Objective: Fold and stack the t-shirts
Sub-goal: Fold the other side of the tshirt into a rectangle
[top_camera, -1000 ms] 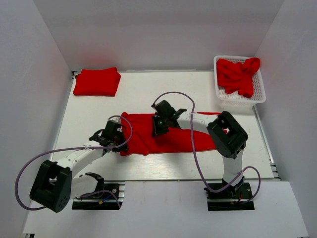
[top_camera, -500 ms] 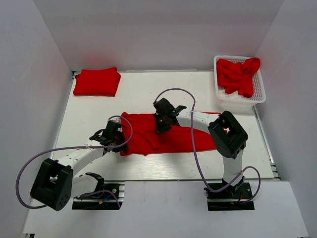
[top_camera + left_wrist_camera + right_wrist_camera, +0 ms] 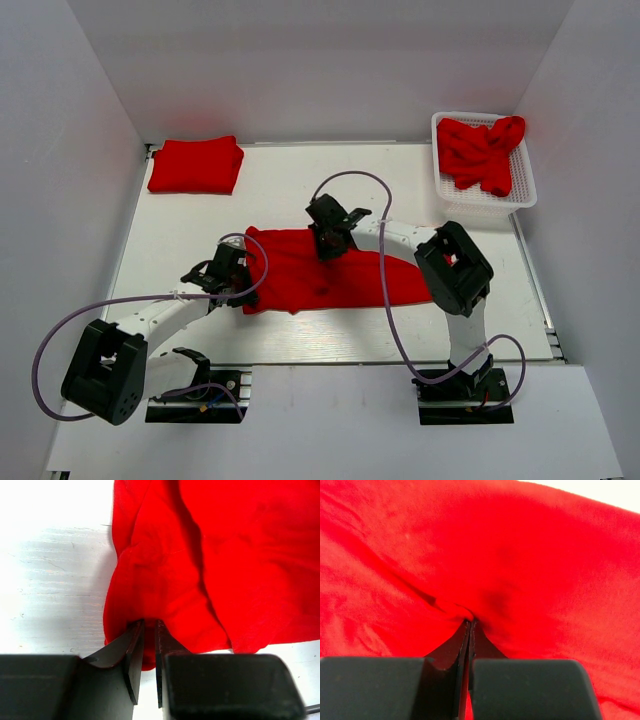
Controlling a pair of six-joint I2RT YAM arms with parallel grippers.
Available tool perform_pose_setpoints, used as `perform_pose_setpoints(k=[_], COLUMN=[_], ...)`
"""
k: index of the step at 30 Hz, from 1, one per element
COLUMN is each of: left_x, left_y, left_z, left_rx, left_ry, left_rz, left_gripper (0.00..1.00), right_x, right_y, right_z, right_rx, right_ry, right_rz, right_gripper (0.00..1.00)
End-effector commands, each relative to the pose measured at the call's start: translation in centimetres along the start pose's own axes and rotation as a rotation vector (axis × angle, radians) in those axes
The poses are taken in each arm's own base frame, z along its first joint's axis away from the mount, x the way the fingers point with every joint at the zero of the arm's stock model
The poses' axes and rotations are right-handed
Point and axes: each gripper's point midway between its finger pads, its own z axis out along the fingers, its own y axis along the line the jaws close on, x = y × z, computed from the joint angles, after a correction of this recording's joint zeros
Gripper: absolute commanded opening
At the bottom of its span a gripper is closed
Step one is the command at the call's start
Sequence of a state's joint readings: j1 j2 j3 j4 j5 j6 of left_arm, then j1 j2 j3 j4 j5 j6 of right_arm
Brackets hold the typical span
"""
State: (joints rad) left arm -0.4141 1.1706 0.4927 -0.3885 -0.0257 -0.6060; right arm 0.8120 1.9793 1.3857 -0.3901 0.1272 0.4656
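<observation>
A red t-shirt [image 3: 330, 275] lies partly folded in the middle of the white table. My left gripper [image 3: 242, 290] is shut on its near left corner; in the left wrist view the cloth [image 3: 165, 570] sits pinched between the jaws [image 3: 149, 630]. My right gripper [image 3: 328, 245] is shut on a fold in the middle of the shirt; the right wrist view shows red cloth [image 3: 510, 570] bunched at the closed tips [image 3: 470, 622]. A folded red t-shirt [image 3: 195, 165] lies at the far left corner. More crumpled red shirts [image 3: 482, 150] fill the basket.
The white mesh basket [image 3: 520, 195] stands at the far right corner. White walls enclose the table on the left, back and right. The right arm's elbow [image 3: 455, 270] hangs over the shirt's right end. Purple cables loop from both arms.
My right gripper has moved a little away from the arm bases and rightward, pulling the fold with it. The left gripper has stayed in place on the corner.
</observation>
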Motion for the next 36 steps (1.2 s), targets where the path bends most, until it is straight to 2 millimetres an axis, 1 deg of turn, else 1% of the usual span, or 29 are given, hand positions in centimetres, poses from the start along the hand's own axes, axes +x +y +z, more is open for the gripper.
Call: perform_pose_setpoints(k=[1,2,3,4,6,8,11,14,16,17,19,21,22,23,24,26,27,28,29,30,31,32,33,34,35,36], left_x=[-0.5,-0.5,-0.5,-0.6,-0.5,-0.5,-0.4,-0.4,-0.4,-0.8,-1.0,-0.8,-1.3,-1.7,-2.3,-2.8,-4.0,-4.7,-6.4,-7.1,-7.8,-8.6,-10.0,-10.6,-11.5,-11.9], left_y=[0.1,0.2,0.2,0.0,0.1,0.1,0.0,0.0,0.0,-0.3,-0.4,-0.2,-0.6,-0.8,-1.0,-1.2,-1.7,-2.2,-2.7,-3.0,-3.4,-3.7,-4.7,-5.0,-5.6,-6.2], left_z=[-0.3,-0.3,-0.3,-0.3,-0.1,-0.1,0.0,0.0,0.0,-0.1,-0.2,-0.3,-0.4,-0.6,-0.9,-1.4,-1.8,-2.3,-3.2,-3.5,-3.9,-4.2,-4.5,-4.5,-4.7,-3.6], left_rx=[-0.010,-0.010,-0.010,-0.005,-0.010,-0.010,-0.003,-0.003,-0.003,0.003,0.003,-0.002,0.006,0.008,0.004,-0.004,-0.001,0.011,0.000,-0.004,-0.001,-0.002,0.010,0.012,0.020,0.026], left_ry=[-0.009,-0.009,-0.009,-0.016,-0.009,-0.009,-0.004,-0.004,-0.004,-0.013,-0.013,-0.005,-0.016,-0.020,-0.030,-0.034,-0.061,-0.079,-0.118,-0.128,-0.135,-0.150,-0.169,-0.173,-0.186,-0.173], left_rz=[0.011,0.021,0.021,0.020,0.021,0.021,0.021,0.021,0.021,0.020,0.030,0.030,0.030,0.029,0.029,0.029,0.028,0.027,0.024,0.024,0.032,0.031,0.039,0.050,0.050,0.051], left_gripper=[0.26,0.26,0.26,0.26,0.26,0.26,0.26,0.26,0.26,0.26,0.26,0.26,0.27,0.27,0.28,0.33,0.49,0.66,0.81,0.89,0.92,0.94,0.97,0.99,0.99,0.99], right_x=[-2.3,-2.4,-2.3,-2.7,-2.2,-2.4,-2.4,-2.1,-1.8,-2.0,-1.9,-2.0,-2.4,-2.4,-3.1,-3.8,-5.1,-5.5,-7.0,-7.3,-7.8,-8.5,-8.7,-8.4,-8.4,-8.2], right_y=[0.0,-0.3,-0.1,-0.1,-0.5,-0.5,-1.0,-1.6,-1.8,-1.7,-1.5,-0.9,-0.6,-0.4,0.1,0.5,0.9,1.2,1.1,0.8,0.5,0.0,-0.5,-1.6,-2.7,-3.4], right_z=[-0.2,-0.3,-0.2,-0.4,-0.3,-0.6,-0.7,-0.6,-0.2,-0.2,0.1,0.0,-0.2,-0.4,-1.2,-2.1,-3.9,-4.6,-6.6,-7.1,-7.5,-9.1,-9.5,-9.4,-10.4,-10.4], right_rx=[0.031,0.040,0.038,0.046,0.062,0.065,0.092,0.128,0.136,0.131,0.116,0.085,0.073,0.061,0.039,0.020,0.001,-0.010,-0.007,0.000,0.007,0.031,0.040,0.068,0.086,0.101], right_ry=[-0.039,-0.037,-0.033,-0.033,-0.005,-0.004,0.007,0.015,0.030,0.029,0.039,0.039,0.033,0.036,0.019,0.000,-0.046,-0.065,-0.124,-0.139,-0.158,-0.200,-0.213,-0.213,-0.229,-0.234], right_rz=[-0.052,-0.053,-0.065,-0.076,-0.102,-0.117,-0.132,-0.141,-0.140,-0.143,-0.149,-0.156,-0.159,-0.163,-0.169,-0.179,-0.177,-0.183,-0.175,-0.168,-0.158,-0.149,-0.120,-0.099,-0.073,-0.028], right_gripper=[0.00,0.00,0.00,0.00,0.00,0.00,0.00,0.00,0.01,0.07,0.10,0.14,0.17,0.21,0.29,0.40,0.53,0.61,0.69,0.79,0.83,0.90,0.90,0.90,0.90,0.90])
